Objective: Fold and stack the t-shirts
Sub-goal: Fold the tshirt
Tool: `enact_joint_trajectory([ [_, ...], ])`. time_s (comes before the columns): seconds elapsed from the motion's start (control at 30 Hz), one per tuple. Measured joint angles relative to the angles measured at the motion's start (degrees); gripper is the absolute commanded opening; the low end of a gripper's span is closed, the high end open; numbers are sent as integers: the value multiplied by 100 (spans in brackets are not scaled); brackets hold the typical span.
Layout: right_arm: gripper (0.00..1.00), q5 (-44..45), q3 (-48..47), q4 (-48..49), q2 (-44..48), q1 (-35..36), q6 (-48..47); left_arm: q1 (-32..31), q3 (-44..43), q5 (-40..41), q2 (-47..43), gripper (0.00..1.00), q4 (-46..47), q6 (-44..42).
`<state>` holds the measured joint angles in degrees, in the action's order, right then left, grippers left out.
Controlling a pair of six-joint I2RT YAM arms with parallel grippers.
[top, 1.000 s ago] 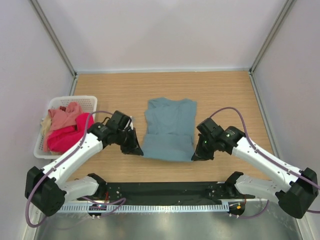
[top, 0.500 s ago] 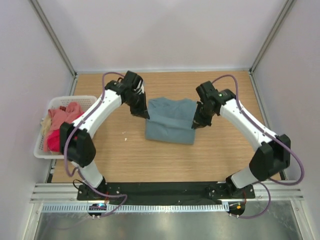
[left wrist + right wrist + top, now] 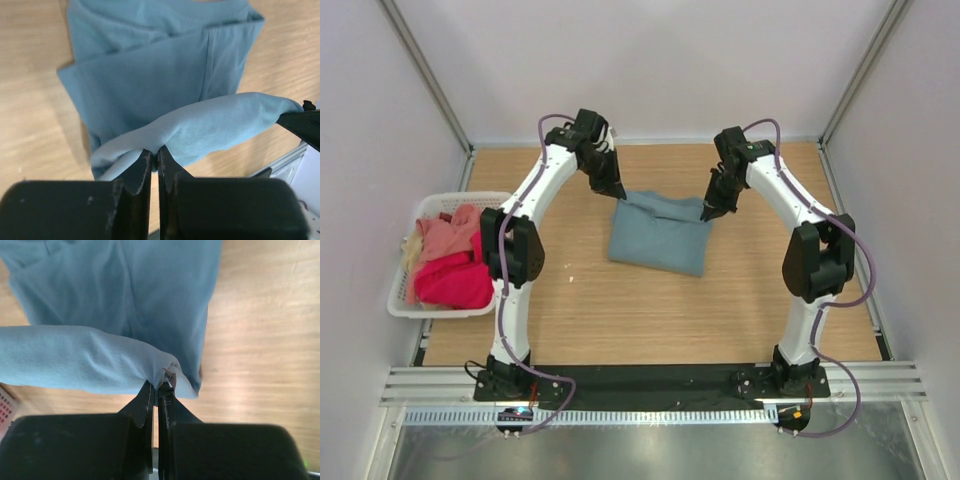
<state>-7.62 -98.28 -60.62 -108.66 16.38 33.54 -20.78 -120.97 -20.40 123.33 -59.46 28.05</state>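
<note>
My left pincer (image 3: 616, 194) is pinching the upper left corner of the grey-teal t-shirt (image 3: 658, 240). My right pincer (image 3: 707, 211) is pinching the upper right corner. The edge they hold hangs a little above the cloth under it. The shirt lies folded in the middle of the wooden bench (image 3: 620, 320). At the left of the frame, a white basket (image 3: 396, 298) holds a salmon pink t-shirt (image 3: 445, 238) and a crimson-pink t-shirt (image 3: 455, 282).

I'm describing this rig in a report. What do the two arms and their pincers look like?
The left arm and right arm have white shells, black joints and black bases. A purple cable loops along each. The left pincer and right pincer are black, with two flat tapered fingers.
</note>
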Motion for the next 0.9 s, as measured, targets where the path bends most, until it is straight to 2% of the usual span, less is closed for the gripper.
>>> enact_joint_trajectory([
  [0.13, 1, -61, -457, 125, -557, -216, -70, 59, -356, -197, 562, 6, 470, 20],
  [0.27, 5, -109, -592, 365, -949, -407, -79, 70, -750, -363, 1217, 16, 1086, 177],
  [0.3, 6, -131, -651, 404, -1075, -455, -85, 79, -914, -382, 1419, 31, 1198, 227],
  [0.37, 13, -155, -807, 533, -1344, -542, -94, 96, -1174, -382, 1792, 34, 1537, 328],
  [0.43, 23, -129, -979, 715, -1639, -629, -131, 133, -1296, -363, 2072, 43, 1781, 420],
  [0.47, 30, -98, -1058, 778, -1755, -664, -153, 157, -1368, -321, 2199, 48, 1858, 437],
  [0.5, 34, -48, -1172, 848, -1912, -717, -170, 192, -1473, -269, 2319, 58, 1912, 442],
  [0.6, 48, 39, -1746, 859, -2389, -905, -214, 321, -1598, -79, 2437, 59, 2033, 457],
  [0.67, 64, 195, -2214, 774, -2643, -990, -310, 409, -1491, 35, 2308, 61, 2153, 431],
  [0.77, 66, 459, -2608, 490, -2684, -1086, -476, 520, -590, 175, 1598, 64, 2363, 289],
  [0.87, 67, 774, -2806, 186, -2549, -1045, -699, 560, 490, 168, 625, 57, 2459, 133],
  [0.9, 67, 866, -2736, 74, -2420, -1001, -796, 546, 798, 101, 313, 51, 2463, 83],
])
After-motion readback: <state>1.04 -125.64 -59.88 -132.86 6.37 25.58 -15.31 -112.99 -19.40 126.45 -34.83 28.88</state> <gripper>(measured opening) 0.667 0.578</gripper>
